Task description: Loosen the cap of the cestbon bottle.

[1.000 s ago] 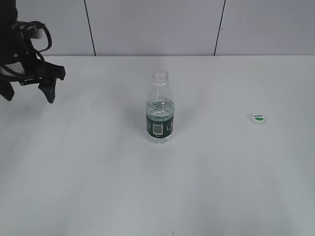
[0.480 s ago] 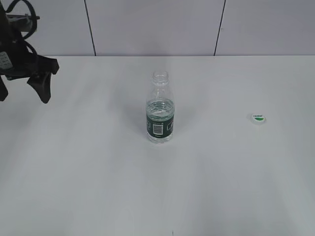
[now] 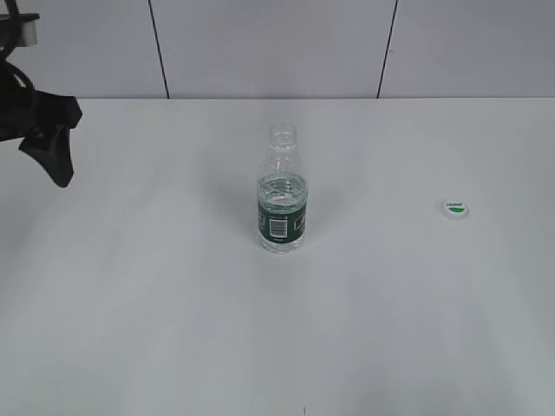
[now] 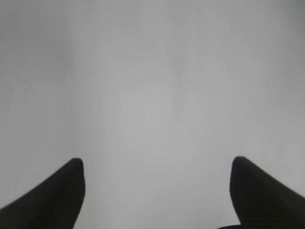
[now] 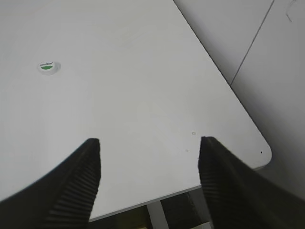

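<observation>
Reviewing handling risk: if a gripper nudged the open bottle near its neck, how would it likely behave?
The cestbon bottle stands tall and narrow, so it would probably tip. With its cap lying apart on the table, it may spill. Clear thin plastic likely flexes.

White table (image 3: 173,329) before a pale panelled wall (image 3: 269,43).

Black left gripper (image 3: 48,147), tapered ribbed black fingers (image 5: 71,186), looping cable

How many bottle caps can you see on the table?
1. The cap lies flat on the table, off to the right of the cestbon bottle, whose neck is open. The right wrist view shows it too. None looks hidden.
</observation>
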`<state>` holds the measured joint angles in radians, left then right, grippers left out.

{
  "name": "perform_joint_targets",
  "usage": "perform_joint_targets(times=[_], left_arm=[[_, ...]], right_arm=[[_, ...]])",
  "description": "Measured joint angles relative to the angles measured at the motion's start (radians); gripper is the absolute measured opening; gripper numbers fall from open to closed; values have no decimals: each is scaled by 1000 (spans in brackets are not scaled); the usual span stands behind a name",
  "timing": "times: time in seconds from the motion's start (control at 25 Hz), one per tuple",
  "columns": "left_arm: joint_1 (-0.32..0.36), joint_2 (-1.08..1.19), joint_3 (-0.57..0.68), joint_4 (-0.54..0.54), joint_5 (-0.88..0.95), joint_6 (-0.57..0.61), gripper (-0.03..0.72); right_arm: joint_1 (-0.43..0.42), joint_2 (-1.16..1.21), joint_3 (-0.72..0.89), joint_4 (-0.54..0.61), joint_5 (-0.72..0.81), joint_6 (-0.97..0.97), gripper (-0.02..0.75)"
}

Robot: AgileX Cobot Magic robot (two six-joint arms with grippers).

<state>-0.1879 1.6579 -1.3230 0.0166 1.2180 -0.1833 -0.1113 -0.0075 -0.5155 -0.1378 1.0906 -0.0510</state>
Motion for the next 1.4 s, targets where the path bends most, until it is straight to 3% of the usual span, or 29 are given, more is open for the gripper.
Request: perform_joint_targets(times=[0.44, 0.96, 1.4], left_arm=[[0, -276, 253, 8, -3, 0, 564], [0, -724, 579, 15, -159, 0, 564], [0, -1177, 755, 69, -166, 0, 564]], right_arm=[[0, 0, 0, 0, 0, 0, 494], [0, 0, 0, 0, 0, 0, 494], [0, 0, 0, 0, 0, 0, 494]])
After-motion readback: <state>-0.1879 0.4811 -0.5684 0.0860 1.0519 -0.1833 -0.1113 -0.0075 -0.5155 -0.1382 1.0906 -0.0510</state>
